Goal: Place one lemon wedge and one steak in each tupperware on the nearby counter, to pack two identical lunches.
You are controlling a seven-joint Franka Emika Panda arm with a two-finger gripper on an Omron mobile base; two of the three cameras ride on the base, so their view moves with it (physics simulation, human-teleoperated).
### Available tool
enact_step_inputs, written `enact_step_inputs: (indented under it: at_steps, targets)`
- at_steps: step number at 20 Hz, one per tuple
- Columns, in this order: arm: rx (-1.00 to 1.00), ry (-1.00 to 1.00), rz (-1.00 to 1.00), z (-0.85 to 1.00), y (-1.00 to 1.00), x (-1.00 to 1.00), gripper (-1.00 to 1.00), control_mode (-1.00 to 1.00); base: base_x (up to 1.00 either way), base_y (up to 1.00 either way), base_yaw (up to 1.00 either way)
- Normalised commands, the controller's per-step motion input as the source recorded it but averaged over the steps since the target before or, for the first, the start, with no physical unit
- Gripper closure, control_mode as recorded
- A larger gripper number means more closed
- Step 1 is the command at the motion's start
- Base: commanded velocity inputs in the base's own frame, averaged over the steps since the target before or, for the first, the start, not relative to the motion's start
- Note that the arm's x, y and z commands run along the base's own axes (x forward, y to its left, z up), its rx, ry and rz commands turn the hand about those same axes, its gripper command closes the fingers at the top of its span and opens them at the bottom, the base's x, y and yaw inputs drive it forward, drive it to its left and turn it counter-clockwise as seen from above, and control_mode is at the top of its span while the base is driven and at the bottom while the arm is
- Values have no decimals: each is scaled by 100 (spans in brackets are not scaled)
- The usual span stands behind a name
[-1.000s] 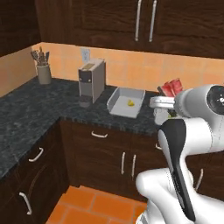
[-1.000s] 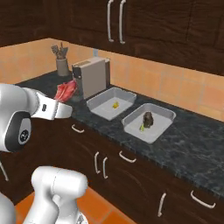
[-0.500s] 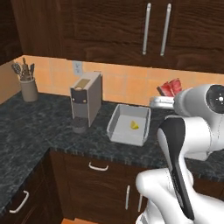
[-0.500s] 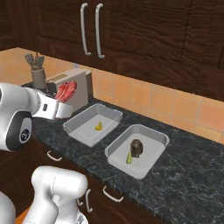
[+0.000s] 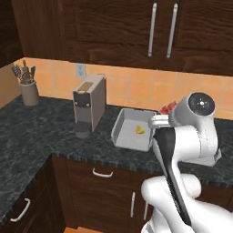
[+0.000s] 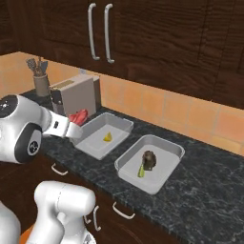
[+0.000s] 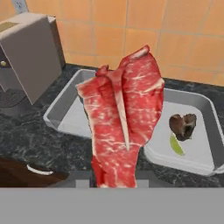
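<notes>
the end effector point(image 6: 76, 125) is clamped on a raw steak point(image 7: 122, 118) held above the tabletop point(image 6: 205, 190) beside the left tupperware point(image 6: 121, 125) with only a lemon wedge point(image 6: 108, 137), so releasing short could drop it on the rim, or into the right tupperware point(image 6: 164, 145) that looks already packed.

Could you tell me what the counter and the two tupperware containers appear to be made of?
The counter looks like polished black stone, judging by its grey marbling. The left tupperware and the right tupperware look like matte grey plastic or possibly metal: plain, thin-walled, uniformly coloured.
</notes>
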Motion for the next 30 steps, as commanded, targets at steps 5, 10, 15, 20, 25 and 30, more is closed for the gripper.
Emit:
enact_step_inputs:
  at_steps: [5, 10, 15, 20, 25, 30]
  targets:
    - [-3, 37, -7, -35, 46, 100, 100, -100, 0, 0, 0]
    - [-5, 27, 0, -33, 9, 93, 100, -100, 0, 0, 0]
    - [0, 8, 0, -63, -2, 73, 100, -100, 0, 0, 0]
    - [0, 3, 0, -72, -4, 73, 100, -100, 0, 0, 0]
    - [0, 4, 0, -63, -22, 84, 100, -100, 0, 0, 0]
    - [0, 5, 0, -60, -9, 85, 100, -100, 0, 0, 0]
